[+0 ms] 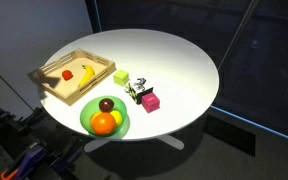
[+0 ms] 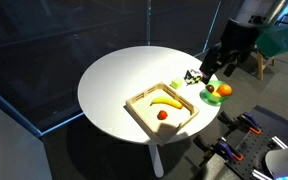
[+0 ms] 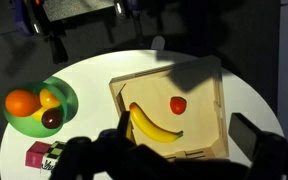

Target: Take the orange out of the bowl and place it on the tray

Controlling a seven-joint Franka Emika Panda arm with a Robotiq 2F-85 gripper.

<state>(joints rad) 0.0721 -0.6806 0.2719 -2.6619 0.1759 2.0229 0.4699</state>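
The orange point(image 3: 21, 101) lies in the green bowl point(image 3: 29, 128) with a paler yellow fruit and a dark red-brown fruit. The bowl stands to the left of the wooden tray point(image 3: 199, 120) in the wrist view. The tray holds a banana point(image 3: 149, 125) and a small red fruit point(image 3: 178, 104). My gripper point(image 3: 184, 128) is open and empty, high above the tray's near part. Both exterior views show the orange point(image 1: 102, 124) point(image 2: 225, 90), the bowl point(image 1: 87, 120) point(image 2: 208, 97) and the tray point(image 1: 64, 68) point(image 2: 144, 105). An exterior view shows my gripper point(image 2: 216, 64) above the bowl's side of the table.
All stands on a round white table point(image 1: 174, 60). A green cube point(image 1: 121, 77), a pink cube point(image 1: 150, 101) and a small black-and-white object point(image 1: 137, 91) lie beside the bowl. The bowl is close to the table's edge. Dark glass panels stand beside the table.
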